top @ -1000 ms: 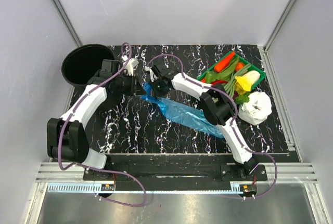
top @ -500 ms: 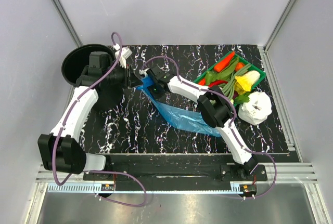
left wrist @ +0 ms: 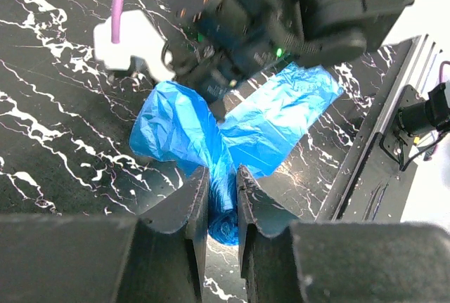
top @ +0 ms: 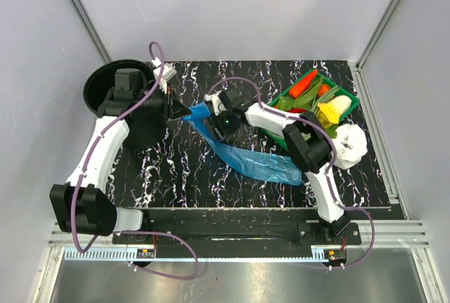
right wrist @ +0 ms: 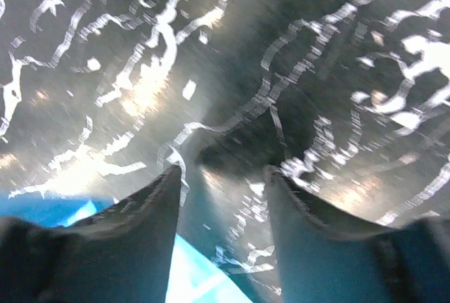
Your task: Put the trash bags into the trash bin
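One blue trash bag (top: 253, 159) lies stretched across the black marbled table, its left end bunched. My left gripper (top: 180, 110) is shut on that bunched end; in the left wrist view the blue film (left wrist: 281, 120) is pinched between the fingers of the left gripper (left wrist: 221, 173), a small wad showing behind them. The black trash bin (top: 95, 88) stands at the far left, partly covered by the left arm. My right gripper (top: 211, 106) hovers just right of the pinch. In the blurred right wrist view the right gripper (right wrist: 221, 173) is open with only table between its fingers, and blue film (right wrist: 42, 208) lies at the lower left.
A green tray (top: 351, 99) of vegetables stands at the back right, with a white crumpled plastic lump (top: 348, 145) in front of it. The right arm's wrist (left wrist: 281, 22) hangs close above the bag, right next to the left gripper.
My right gripper has opened and let go of the bag, shifting a little to the right. The left arm swung towards the bin earlier and now holds almost still with the bag's end.
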